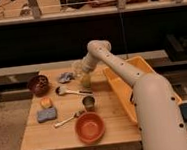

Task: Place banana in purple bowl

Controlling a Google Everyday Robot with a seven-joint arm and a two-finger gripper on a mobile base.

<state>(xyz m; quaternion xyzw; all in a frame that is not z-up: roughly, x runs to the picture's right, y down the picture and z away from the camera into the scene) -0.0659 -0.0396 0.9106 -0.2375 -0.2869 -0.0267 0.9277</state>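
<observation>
The banana [85,81] is a pale yellow-green shape at the back middle of the wooden table [112,125]. It stands nearly upright right under my gripper [81,71]. The gripper comes down on it from the arm that reaches in from the right, and the two are touching or nearly touching. The purple bowl [37,84] is small, dark and glossy. It sits at the back left of the table, about two bowl widths left of the gripper, and looks empty.
A crumpled grey-blue cloth [65,77] lies between bowl and gripper. A spoon [68,91], a metal cup [89,102], a second spoon [67,119], an orange bowl [89,127], a blue sponge [46,114] and a small orange-yellow item [45,102] lie in front. A yellow tray [120,92] is at the right.
</observation>
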